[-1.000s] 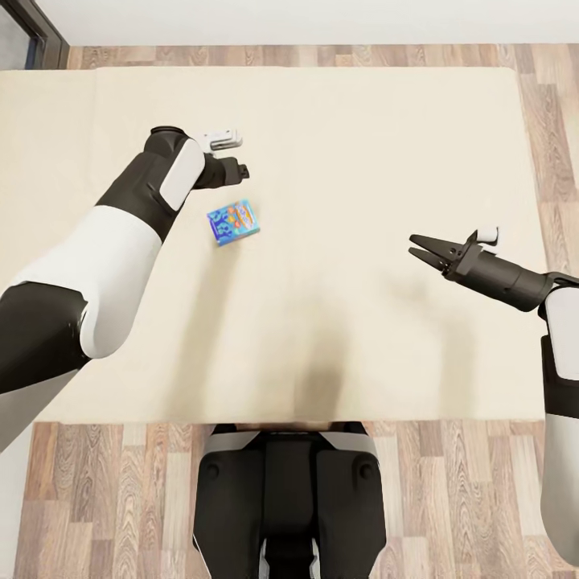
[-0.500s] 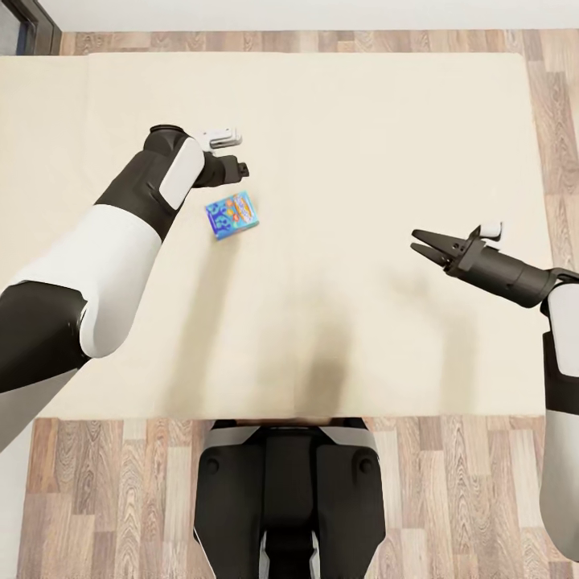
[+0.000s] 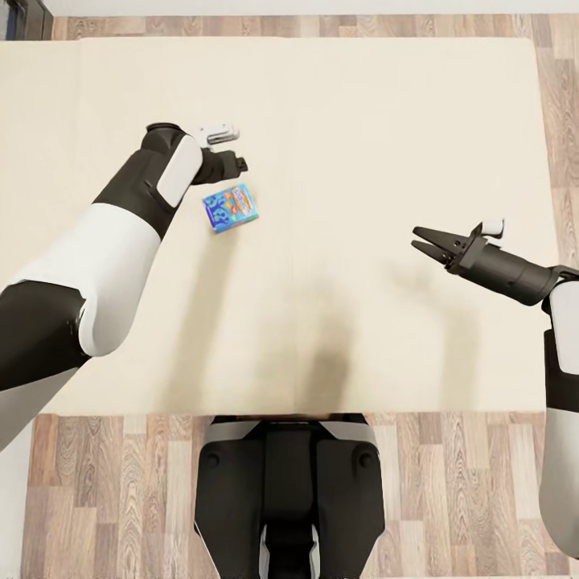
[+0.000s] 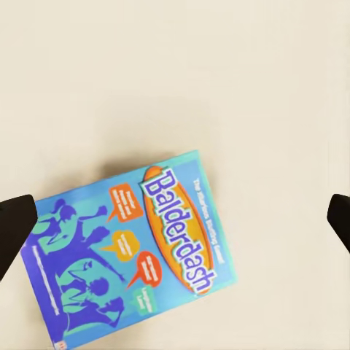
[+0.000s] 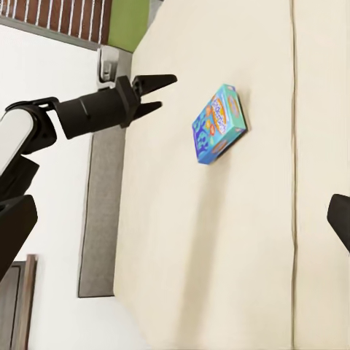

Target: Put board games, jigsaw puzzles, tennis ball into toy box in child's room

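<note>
In the head view the left arm reaches forward from the lower left corner over the bed [image 3: 386, 121], its white forearm and black wrist bent so the left gripper [image 3: 238, 166] points down at the beige mattress. The gripper hangs above the mattress, just beyond the far edge of a board game [image 3: 231, 207], not touching it. In the left wrist view the fingertips [image 4: 14, 230] show only as dark tips at the two opposite edges of the frame, so the jaws stand wide apart with nothing between them but the box below. That box reads "Balderdash": blue, with an orange oval title and purple cartoon figures, lying flat and turned at a slant on the mattress.

In the head view the board game lies on the left half of the bed, well clear of its edges. The robot's dark trunk [image 3: 289, 498] stands against the near edge of the bed, on the wood-plank floor [image 3: 121, 498].

To the right, the right arm rises along the frame's right side and bends inward, its black forearm stretched level over the mattress toward the left. The right gripper [image 3: 425, 244] is parted, its two pointed fingers spread in a narrow V, holding nothing and hanging above the bed, well apart from the board game. The right wrist view looks across the mattress at the box and the left gripper poised beside it.
</note>
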### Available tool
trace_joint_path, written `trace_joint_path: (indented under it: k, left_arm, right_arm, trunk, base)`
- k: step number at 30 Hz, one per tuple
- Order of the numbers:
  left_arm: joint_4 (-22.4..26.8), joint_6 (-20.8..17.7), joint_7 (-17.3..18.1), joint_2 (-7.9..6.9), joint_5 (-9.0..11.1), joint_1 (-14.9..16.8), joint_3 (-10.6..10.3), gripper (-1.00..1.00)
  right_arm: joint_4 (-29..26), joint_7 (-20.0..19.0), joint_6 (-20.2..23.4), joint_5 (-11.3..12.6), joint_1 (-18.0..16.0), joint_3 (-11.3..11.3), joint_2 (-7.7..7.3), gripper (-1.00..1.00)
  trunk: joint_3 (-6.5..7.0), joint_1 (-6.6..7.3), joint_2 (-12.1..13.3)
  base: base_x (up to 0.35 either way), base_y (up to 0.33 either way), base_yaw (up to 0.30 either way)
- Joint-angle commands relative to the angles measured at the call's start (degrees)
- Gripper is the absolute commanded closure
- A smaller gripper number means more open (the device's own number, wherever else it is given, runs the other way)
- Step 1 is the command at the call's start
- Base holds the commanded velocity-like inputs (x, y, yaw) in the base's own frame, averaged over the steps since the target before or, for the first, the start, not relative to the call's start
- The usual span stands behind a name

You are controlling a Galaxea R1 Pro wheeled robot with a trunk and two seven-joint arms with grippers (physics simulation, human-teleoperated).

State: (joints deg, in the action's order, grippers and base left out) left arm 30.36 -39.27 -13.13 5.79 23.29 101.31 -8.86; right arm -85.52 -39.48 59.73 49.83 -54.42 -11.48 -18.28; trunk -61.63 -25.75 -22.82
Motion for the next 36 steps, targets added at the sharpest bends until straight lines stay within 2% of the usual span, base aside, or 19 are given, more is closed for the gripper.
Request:
trace_joint_path:
  k: [1, 15, 28, 36]
  left_arm:
    - [0.05, -0.03, -0.49, -0.03, 0.61, 0.04, -0.13, -1.00]
    - [1.13, 1.70, -2.61, -0.03, 0.70, 0.11, 0.97, -1.00]
    - [1.71, 2.81, -2.94, 0.02, 0.70, 0.26, 1.24, -1.00]
    - [3.86, 2.96, -2.95, 0.09, 0.71, 0.29, 1.36, -1.00]
  right_arm:
    - [0.00, -0.35, 0.27, -0.25, -0.01, -0.08, -0.01, -1.00]
    - [0.00, -0.41, 0.27, -0.26, 0.30, 0.03, -0.01, -1.00]
    - [0.00, -0.40, 0.27, -0.33, 0.36, 0.03, -0.07, -1.00]
    - [0.00, -0.42, 0.27, -0.35, 0.44, 0.05, -0.08, -1.00]
  trunk:
    - [-0.16, -0.03, -0.09]
    - [-1.48, -0.03, -0.09]
    - [-2.71, -0.03, -0.09]
    - [-3.46, -0.03, -0.09]
  base:
    - [0.000, 0.000, 0.000]
    - [0.000, 0.000, 0.000]
    - [0.000, 0.000, 0.000]
    - [0.000, 0.000, 0.000]
